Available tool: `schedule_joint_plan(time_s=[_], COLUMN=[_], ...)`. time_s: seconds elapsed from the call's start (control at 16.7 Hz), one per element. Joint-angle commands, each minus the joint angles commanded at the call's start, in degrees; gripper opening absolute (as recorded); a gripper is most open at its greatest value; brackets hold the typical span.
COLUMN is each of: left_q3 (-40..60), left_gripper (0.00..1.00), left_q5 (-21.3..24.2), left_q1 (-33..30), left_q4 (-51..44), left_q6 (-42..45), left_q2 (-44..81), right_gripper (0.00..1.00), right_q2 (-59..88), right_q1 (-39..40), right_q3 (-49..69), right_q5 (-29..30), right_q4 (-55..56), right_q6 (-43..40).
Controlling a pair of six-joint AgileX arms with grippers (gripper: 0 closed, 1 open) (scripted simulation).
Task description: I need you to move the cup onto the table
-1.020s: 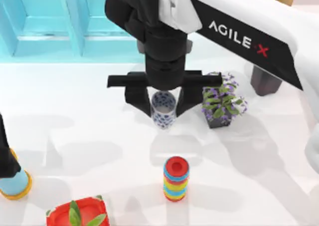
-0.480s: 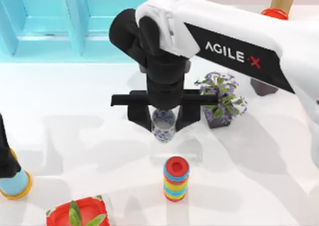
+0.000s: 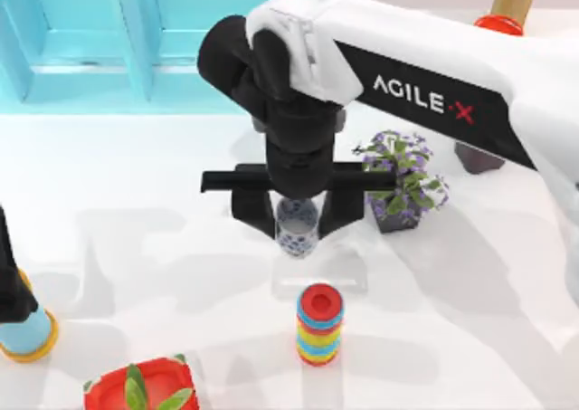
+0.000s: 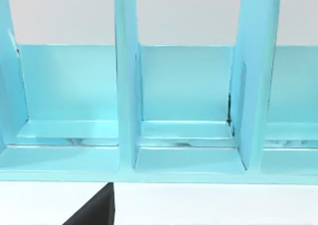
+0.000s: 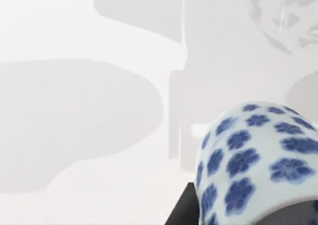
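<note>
Fingers (image 3: 297, 218) of right arm point straight down, closed on the cup (image 3: 297, 228) above table (image 3: 163, 211); left arm parked.

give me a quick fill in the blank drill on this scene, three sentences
The right pincer is closed around the ____, white with blue flowers.
The striped cylinder standing on the table has a ____ top.
The potted plant beside the right arm has ____ flowers.

Missing words: cup; red; purple
</note>
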Motion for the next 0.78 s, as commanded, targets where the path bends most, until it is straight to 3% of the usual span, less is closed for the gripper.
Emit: schedule_joint_plan(time_s=[0.42, 0.78], left_q3=[0.0, 0.0], left_gripper=[1.0, 1.0], left_q5=[0.0, 0.0], left_q1=[0.0, 0.0], left_q4=[0.0, 0.0], left_q6=[0.0, 0.0], left_q2=[0.0, 0.0], right_gripper=[0.98, 1.0], right_q2=[0.0, 0.0], right_q1=[0.0, 0.0], right_q3=[0.0, 0.0], right_q5=[0.0, 0.0], right_q4=[0.0, 0.0], right_q6=[0.0, 0.0])
